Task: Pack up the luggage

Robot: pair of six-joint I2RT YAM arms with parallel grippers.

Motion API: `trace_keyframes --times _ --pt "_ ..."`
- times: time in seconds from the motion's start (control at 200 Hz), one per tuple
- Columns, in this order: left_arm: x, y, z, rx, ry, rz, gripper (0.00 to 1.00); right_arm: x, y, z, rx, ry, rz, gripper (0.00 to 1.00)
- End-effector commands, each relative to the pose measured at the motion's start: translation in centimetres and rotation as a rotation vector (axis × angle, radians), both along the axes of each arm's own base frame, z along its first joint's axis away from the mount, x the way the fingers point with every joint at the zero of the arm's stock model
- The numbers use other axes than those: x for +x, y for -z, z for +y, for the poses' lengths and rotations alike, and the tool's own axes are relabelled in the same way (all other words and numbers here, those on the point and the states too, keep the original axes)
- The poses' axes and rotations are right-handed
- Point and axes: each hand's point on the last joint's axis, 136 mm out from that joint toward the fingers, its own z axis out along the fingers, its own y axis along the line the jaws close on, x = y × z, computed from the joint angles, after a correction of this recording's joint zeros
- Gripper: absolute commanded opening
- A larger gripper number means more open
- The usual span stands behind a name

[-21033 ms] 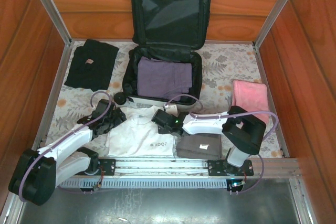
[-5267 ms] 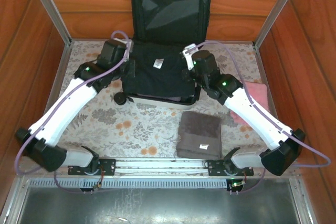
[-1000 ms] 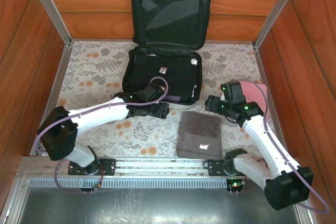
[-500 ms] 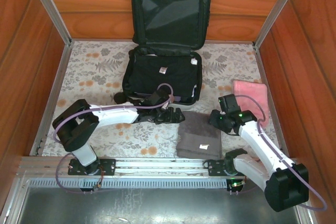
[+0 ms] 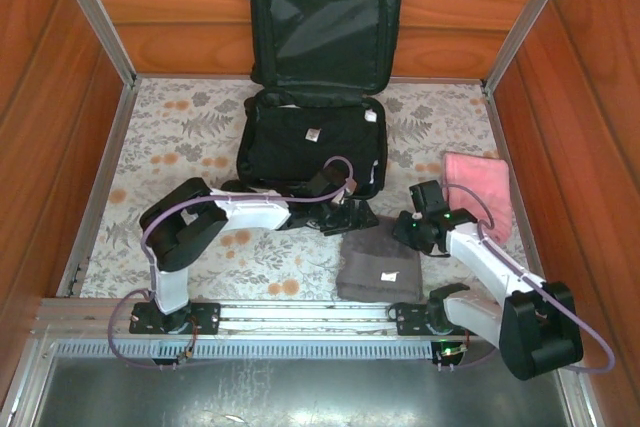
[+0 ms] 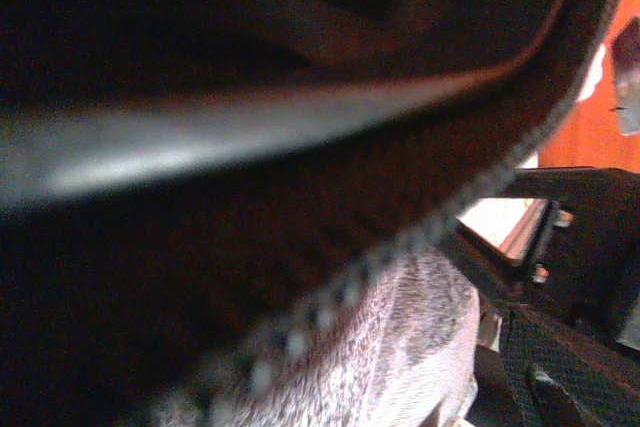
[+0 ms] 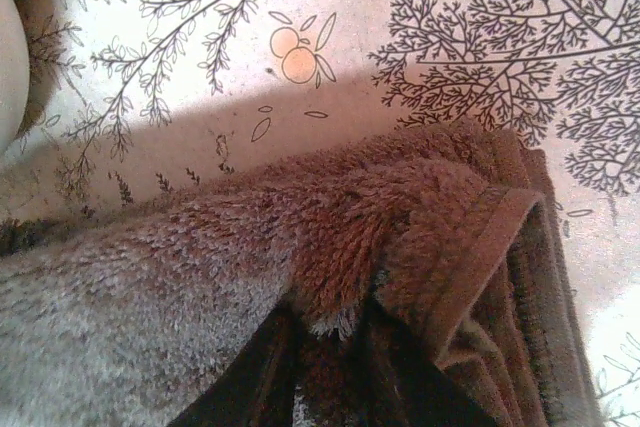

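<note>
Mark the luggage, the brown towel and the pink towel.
luggage [image 5: 325, 32]: top external, lining of open lid
brown towel [image 5: 365, 262]: top external, middle of folded top
pink towel [image 5: 482, 182]: top external, upper middle

You're looking at the luggage [image 5: 325, 32] lying open at the middle of the table's [image 5: 180, 137] far edge. Its lid is leaning back against the rear wall, and a folded garment [image 5: 300, 147] is lying inside it. A folded towel [image 5: 375, 267] is resting by the near edge, right of centre, and a second towel [image 5: 482, 187] is lying along the right edge. The left gripper [image 5: 355, 219] is sitting between luggage and folded towel, while the right gripper [image 5: 405, 232] is sitting at that towel's far right corner.
</note>
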Motion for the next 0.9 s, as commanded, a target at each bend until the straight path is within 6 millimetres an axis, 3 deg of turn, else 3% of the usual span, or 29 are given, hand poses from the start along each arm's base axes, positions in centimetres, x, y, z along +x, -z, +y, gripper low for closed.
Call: trace_keyframes --times 0.0,0.215,0.475,0.57,0.725,0.895 --pt "-3.3 4.8 1.0 0.108 0.008 0.208 0.92 -0.2 0.8 0.7 0.039 -0.018 0.021 0.19" --pt "-3.9 7.4 3.1 0.184 -0.077 0.282 0.86 -0.4 1.2 0.5 0.034 -0.010 0.027 0.15" --pt "-3.7 5.8 5.6 0.261 -0.115 0.167 0.85 -0.7 1.3 -0.1 0.007 0.004 0.019 0.16" --pt "-3.8 5.4 7.3 0.345 -0.142 0.122 0.86 -0.8 1.2 -0.1 0.010 0.005 0.013 0.24" --pt "-4.2 5.7 8.8 0.389 -0.209 0.112 0.87 -0.9 -0.7 -0.4 0.010 0.004 -0.037 0.40" --pt "-4.4 4.9 7.9 0.317 -0.240 0.072 0.89 -0.7 -3.6 -2.0 -0.037 0.046 -0.144 0.42"
